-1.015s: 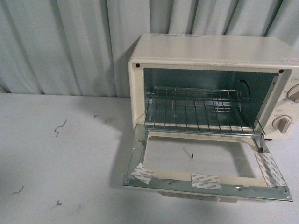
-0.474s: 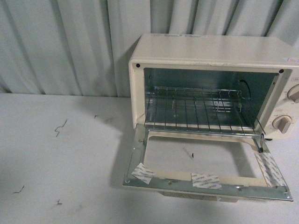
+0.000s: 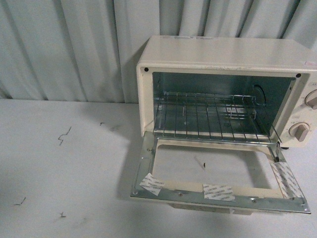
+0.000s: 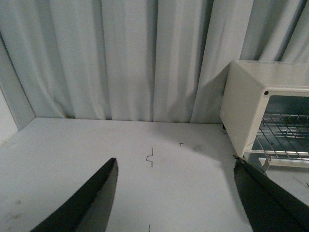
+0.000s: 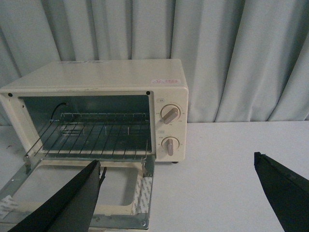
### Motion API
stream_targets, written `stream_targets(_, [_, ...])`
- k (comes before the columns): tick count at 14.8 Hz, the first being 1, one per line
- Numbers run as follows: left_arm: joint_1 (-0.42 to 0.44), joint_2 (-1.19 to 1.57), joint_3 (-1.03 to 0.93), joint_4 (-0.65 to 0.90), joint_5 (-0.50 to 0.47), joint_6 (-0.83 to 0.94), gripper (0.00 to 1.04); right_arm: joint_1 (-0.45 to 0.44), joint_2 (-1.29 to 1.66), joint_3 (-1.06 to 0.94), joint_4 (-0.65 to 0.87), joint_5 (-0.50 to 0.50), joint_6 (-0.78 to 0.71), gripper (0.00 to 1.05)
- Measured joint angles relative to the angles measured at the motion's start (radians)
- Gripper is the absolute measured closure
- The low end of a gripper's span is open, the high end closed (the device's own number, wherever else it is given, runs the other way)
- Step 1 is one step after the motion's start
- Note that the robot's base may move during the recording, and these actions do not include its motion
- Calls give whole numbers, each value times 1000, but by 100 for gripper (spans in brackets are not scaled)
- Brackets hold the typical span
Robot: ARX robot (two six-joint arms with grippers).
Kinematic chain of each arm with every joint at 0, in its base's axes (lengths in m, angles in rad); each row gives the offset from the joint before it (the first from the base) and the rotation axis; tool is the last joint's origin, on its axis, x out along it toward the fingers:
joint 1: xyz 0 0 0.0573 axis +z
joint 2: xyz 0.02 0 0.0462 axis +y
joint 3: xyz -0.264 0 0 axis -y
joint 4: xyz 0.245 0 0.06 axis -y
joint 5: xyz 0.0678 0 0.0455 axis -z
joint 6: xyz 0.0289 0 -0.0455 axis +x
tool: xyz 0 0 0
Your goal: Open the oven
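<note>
the oven (image 3: 223,54) door (image 3: 218,191) lies fully down; my left gripper (image 4: 176,203) and right gripper (image 5: 176,198) are spread, empty; i should keep clear.

- I see open desk (image 3: 59,168) left of the oven (image 3: 218,54)
- Its door (image 3: 218,191) lies flat, blocking the low approach in front
- Wire rack (image 3: 208,119) fills the cavity floor; curtain (image 3: 64,44) closes off the back
</note>
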Motion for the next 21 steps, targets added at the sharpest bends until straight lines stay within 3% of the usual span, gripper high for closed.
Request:
stream_targets(2, [0, 0, 0, 0, 0, 0, 7, 0, 0, 0, 0, 0, 0, 6])
stream_targets(21, [0, 0, 0, 0, 0, 0, 7, 0, 0, 0, 0, 0, 0, 6])
